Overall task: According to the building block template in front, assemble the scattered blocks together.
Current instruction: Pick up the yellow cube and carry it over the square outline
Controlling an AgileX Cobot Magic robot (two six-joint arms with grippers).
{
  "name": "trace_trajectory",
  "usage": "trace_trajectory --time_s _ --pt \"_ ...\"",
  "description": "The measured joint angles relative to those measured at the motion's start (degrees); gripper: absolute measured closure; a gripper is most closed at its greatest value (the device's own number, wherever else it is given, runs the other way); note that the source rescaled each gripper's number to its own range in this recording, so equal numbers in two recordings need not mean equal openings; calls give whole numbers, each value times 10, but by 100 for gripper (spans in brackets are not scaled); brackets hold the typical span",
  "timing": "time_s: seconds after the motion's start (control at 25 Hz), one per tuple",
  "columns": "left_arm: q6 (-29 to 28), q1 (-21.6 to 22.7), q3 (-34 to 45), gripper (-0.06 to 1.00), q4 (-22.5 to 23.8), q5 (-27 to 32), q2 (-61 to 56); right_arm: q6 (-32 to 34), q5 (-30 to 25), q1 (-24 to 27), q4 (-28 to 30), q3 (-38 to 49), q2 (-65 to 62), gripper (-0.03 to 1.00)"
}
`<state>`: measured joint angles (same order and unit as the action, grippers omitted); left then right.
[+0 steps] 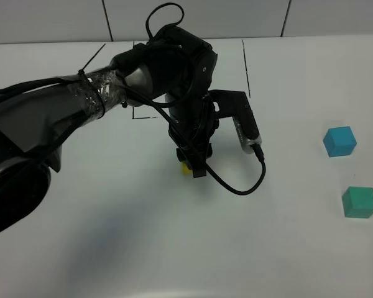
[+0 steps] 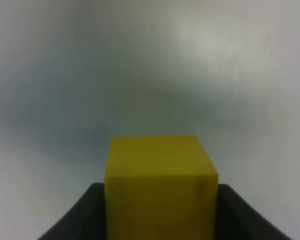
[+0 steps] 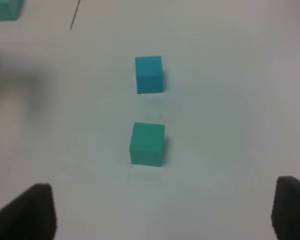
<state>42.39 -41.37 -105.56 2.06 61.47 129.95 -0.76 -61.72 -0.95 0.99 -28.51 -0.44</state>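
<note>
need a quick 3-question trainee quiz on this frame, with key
1. True or false: the blue cube and the green cube lie apart, not touching.
2. Which cube does the left hand grip? A blue cube, B green cube, C yellow cube.
3. Fill in: the right hand is ____ (open or shut).

Key: 1 true; 2 C; 3 open.
</note>
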Motion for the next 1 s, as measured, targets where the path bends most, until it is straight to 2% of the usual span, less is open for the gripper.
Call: trace_trajectory --time_s 0.36,0.72,1.0 --pt "26 -2 -39 94 0 -26 7 0 0 0 0 0 0 16" --pt "32 -3 -41 94 0 -60 40 0 0 0 -1 0 0 16" --pt "78 -3 -41 94 0 -76 49 0 0 0 -1 0 0 16"
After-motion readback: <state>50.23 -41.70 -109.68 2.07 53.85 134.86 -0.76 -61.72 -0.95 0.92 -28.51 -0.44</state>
